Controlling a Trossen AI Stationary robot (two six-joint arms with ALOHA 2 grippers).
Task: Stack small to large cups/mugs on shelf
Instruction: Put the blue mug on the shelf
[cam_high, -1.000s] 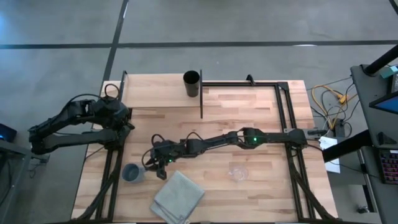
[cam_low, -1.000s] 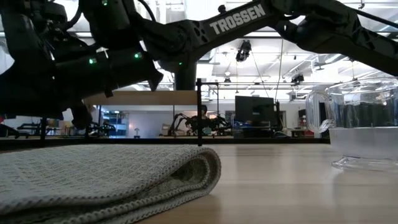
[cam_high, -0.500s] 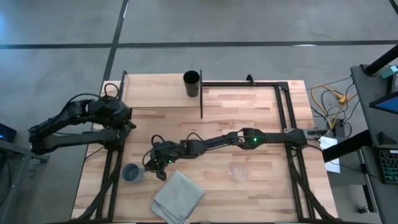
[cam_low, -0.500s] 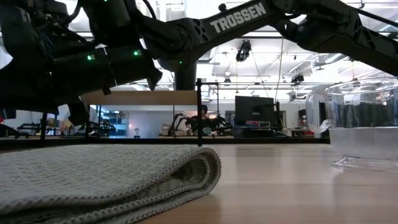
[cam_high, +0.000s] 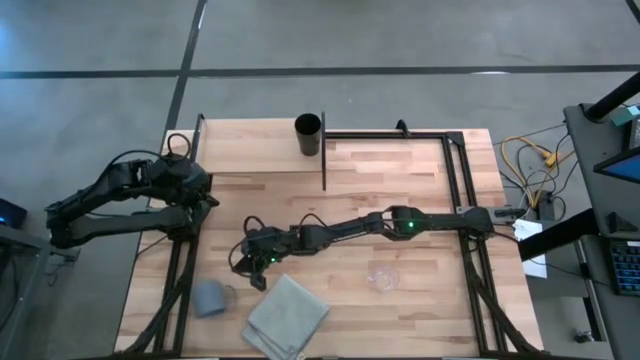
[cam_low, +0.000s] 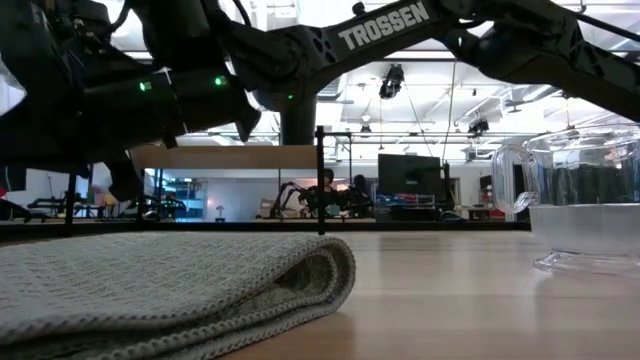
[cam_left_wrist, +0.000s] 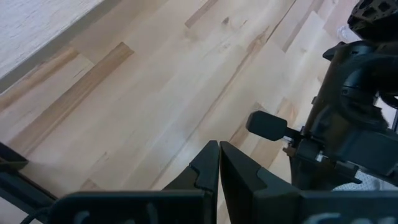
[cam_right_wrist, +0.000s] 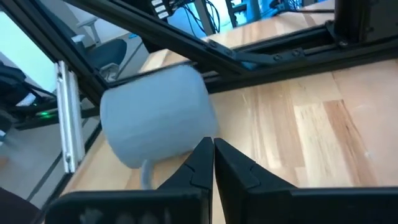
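Note:
The blue-grey mug (cam_high: 210, 298) lies tipped on its side near the table's front left; it looks blurred in the right wrist view (cam_right_wrist: 155, 112). My right gripper (cam_right_wrist: 212, 152) is shut with nothing between its fingers, just to the far right of the mug (cam_high: 243, 268). The black cup (cam_high: 308, 135) stands upright on the pale shelf board (cam_high: 250, 150) at the far edge. The clear glass cup (cam_high: 383, 277) stands on the table at the near middle (cam_low: 585, 210). My left gripper (cam_left_wrist: 219, 152) is shut over the table's left side (cam_high: 205, 195). My right gripper's shut fingertips (cam_right_wrist: 205, 155) stand right in front of the mug's rounded side (cam_right_wrist: 180, 130), coming level from the table's right. Whether they touch it, I cannot tell.
A folded grey cloth (cam_high: 287, 316) lies at the near edge, just right of the mug, and fills the low view's foreground (cam_low: 170, 290). Black frame rails (cam_high: 455, 180) run along the table's sides, and a thin black upright (cam_high: 324, 150) stands at the shelf's right end.
My right gripper has shut its fingers on nothing. The mug, which stood upright beside the fingers, has slid toward the table's near edge and tipped onto its side.

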